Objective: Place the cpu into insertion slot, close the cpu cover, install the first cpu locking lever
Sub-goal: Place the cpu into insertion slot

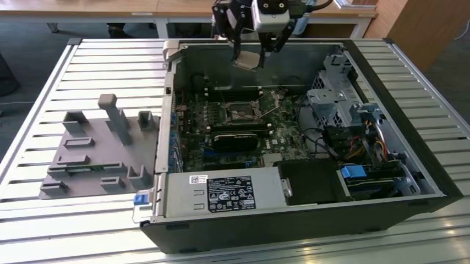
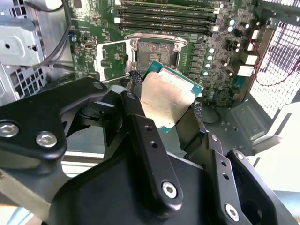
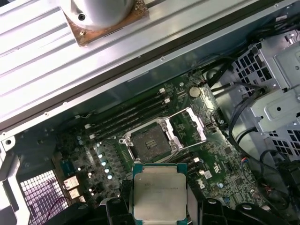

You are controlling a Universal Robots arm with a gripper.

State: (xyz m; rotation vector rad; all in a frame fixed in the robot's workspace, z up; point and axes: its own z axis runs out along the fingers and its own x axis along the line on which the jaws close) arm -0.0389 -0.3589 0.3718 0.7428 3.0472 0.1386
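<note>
With the cpu cover stood open beside the bare insertion slot, the placing step is judged in hand: the cpu is held clamped edgewise by the gripper, well above the slot, and square alignment over it is called for before lowering.

jaws grip the cpu high over the open computer case; insertion slot well below
</note>
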